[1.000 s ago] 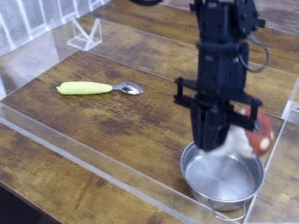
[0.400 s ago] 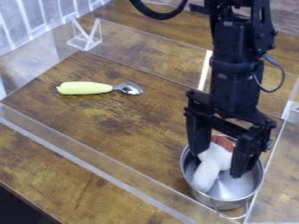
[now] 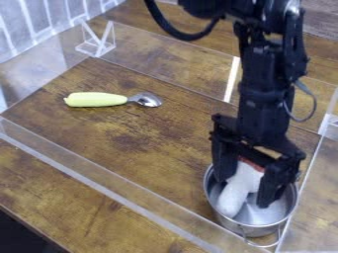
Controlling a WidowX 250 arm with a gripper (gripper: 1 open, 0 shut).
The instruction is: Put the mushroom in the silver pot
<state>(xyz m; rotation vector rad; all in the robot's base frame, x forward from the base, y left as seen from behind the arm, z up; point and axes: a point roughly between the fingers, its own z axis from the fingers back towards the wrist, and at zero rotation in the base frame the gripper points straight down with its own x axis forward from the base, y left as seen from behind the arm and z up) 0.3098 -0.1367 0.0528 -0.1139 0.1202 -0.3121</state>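
The silver pot (image 3: 227, 213) stands at the lower right of the wooden table. The mushroom (image 3: 242, 188) lies inside it, white stem showing with a bit of red-brown cap between the fingers. My gripper (image 3: 256, 176) points straight down into the pot, open, its black fingers (image 3: 224, 164) standing apart on either side of the mushroom. I cannot tell whether they touch it.
A yellow-handled metal spoon (image 3: 110, 99) lies at the left on the table. A clear acrylic wall (image 3: 93, 168) rims the work area along the front and sides. A small clear stand (image 3: 95, 40) sits at the back left.
The gripper went from shut on the mushroom above the pot's rim to open. It has sunk into the pot, and the mushroom now rests inside.
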